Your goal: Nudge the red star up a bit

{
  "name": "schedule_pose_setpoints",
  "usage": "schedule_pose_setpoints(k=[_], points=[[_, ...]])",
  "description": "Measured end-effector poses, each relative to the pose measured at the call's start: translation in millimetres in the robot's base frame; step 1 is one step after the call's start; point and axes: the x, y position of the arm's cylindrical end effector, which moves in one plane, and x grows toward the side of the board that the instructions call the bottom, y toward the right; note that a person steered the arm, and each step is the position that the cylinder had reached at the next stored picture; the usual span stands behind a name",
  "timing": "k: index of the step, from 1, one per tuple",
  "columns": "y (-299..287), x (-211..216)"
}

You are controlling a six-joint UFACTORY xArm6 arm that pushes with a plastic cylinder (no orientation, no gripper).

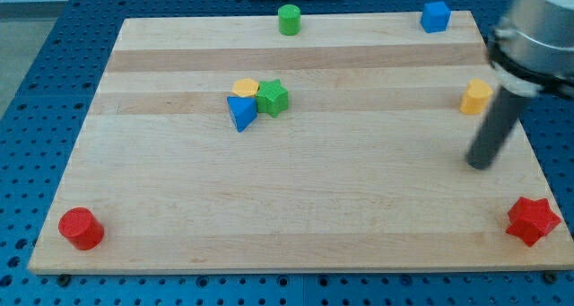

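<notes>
The red star (pixel 534 220) lies at the board's bottom right corner, close to the right edge. My tip (pixel 480 165) is low over the board up and to the left of the star, apart from it. The dark rod rises from the tip toward the view's top right. A yellow block (pixel 476 97) stands above the tip near the right edge.
A red cylinder (pixel 81 228) sits at the bottom left corner. A blue triangle block (pixel 240 113), a yellow block (pixel 245 89) and a green star-like block (pixel 273 98) cluster left of centre. A green cylinder (pixel 289 20) and a blue cube (pixel 436 16) stand at the wooden board's (pixel 296 198) top edge.
</notes>
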Motion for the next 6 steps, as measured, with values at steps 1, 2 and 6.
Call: schedule_pose_setpoints(k=[1,2,6], points=[[60,27],[100,42],[-30,64]])
